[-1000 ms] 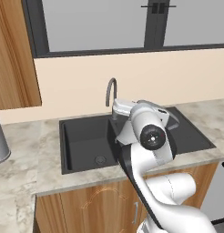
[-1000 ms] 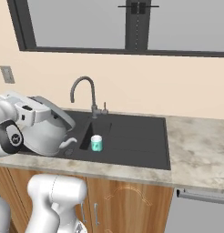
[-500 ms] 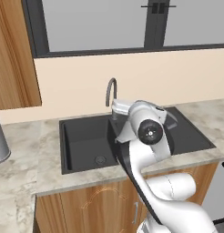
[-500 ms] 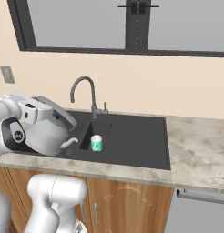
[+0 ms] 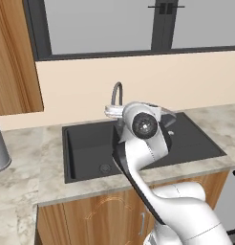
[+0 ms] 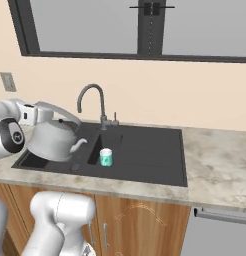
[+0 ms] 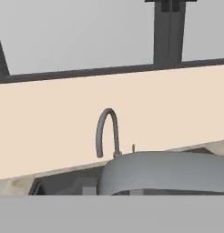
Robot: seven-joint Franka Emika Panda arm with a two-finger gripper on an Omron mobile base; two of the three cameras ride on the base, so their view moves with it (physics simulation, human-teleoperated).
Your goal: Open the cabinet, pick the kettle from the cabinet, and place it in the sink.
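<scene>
We see the cabinet (image 5: pixel 14 57) at the far left, above the counter (image 6: pixel 220 170), its wood face partly in frame; the sink (image 6: pixel 145 155), a black divided basin, lies recessed in the counter below the window (image 6: pixel 145 25), with the faucet (image 6: pixel 92 102) at its far edge; the kettle (image 6: pixel 52 140) hangs over the left compartment of the sink, clear of the basin floor, spout pointing right; we read the gripper (image 6: pixel 32 114) as pinching the kettle's arched handle at its left end, fingers pressed close; a teal cup (image 6: pixel 106 157) stands in the basin just right of the kettle's spout
</scene>
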